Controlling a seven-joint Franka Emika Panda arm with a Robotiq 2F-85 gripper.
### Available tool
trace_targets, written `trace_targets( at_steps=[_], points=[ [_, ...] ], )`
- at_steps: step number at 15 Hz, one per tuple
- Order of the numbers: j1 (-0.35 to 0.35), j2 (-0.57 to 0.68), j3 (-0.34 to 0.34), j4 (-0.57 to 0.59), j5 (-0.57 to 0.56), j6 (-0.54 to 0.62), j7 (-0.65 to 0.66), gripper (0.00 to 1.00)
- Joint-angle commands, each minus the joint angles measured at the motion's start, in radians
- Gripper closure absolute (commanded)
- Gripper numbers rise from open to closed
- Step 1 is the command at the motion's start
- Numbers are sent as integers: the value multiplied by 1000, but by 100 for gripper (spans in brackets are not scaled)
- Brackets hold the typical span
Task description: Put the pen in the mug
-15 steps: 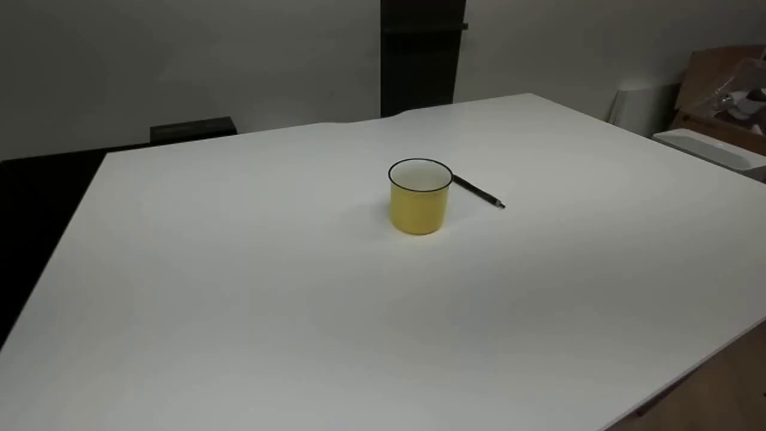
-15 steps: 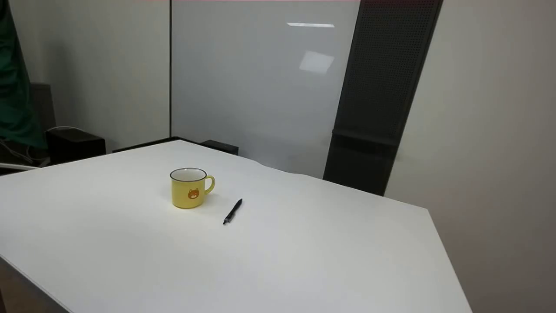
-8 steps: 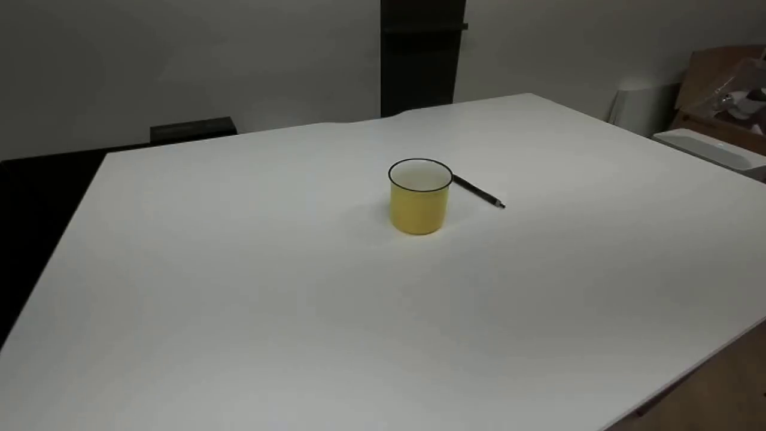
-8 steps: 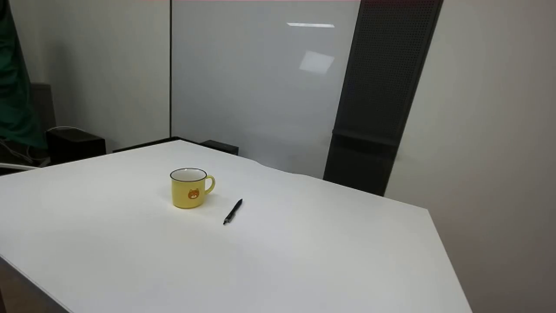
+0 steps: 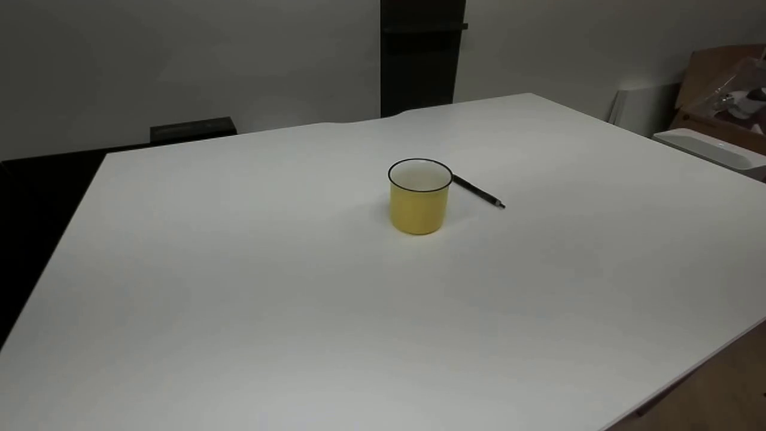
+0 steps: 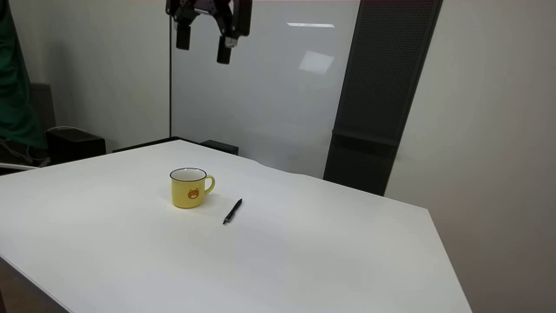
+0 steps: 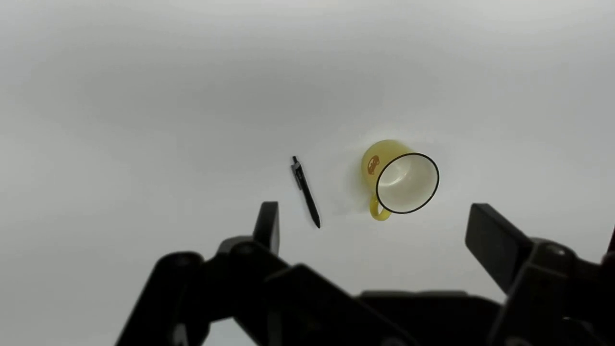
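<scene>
While the top edge of an exterior view is cutting off my upper part, my gripper (image 6: 203, 51) is hanging higher than the mug (image 6: 186, 193) and well apart from it; whether I am hanging straight over it, I am not managing to tell. In the wrist view my fingers (image 7: 268, 223) are standing wide apart and holding nothing, while the dark linkages (image 7: 240, 278) behind them are blurring into one mass and being cut off by the bottom edge. The mug is standing upright on the white table (image 6: 304, 243), its handle (image 7: 379, 217) showing in the wrist view. The pen (image 7: 305, 191) is lying flat near the mug, outside it and apart from it, on the side where the mug is carrying its small orange animal face (image 6: 193, 194); the pen's finer markings are coming out too small to read. In an exterior view the mug, its dark rim (image 5: 421, 191) showing all round, is hiding its handle and covering one end of the pen. Well beyond the mug, a brown box (image 5: 703, 69) is being cut off by the frame, and what is sitting behind the clear plastic (image 5: 727, 81) is looking too murky to name. Also well beyond the mug, a green cloth (image 6: 17, 95) is being cut off by the left edge
</scene>
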Motion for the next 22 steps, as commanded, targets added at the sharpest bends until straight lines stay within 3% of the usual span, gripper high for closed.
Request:
trace_targets(
  at_steps=[1, 2, 6, 11, 15, 17, 18, 22],
  points=[
    [1, 27, -8, 21, 9, -12, -14, 0],
    [2, 42, -8, 34, 13, -19, -19, 0],
    [-19, 62, 54, 27, -217, 35, 45, 0],
    [-12, 222, 106, 62, -459, 222, 94, 0],
    [17, 391, 82, 121, -337, 356, -36, 0],
    [15, 467, 85, 160, -199, 371, -131, 0],
    [14, 386, 90, 85, -276, 377, -65, 0],
    [13, 417, 90, 96, -263, 388, -84, 0]
  ],
)
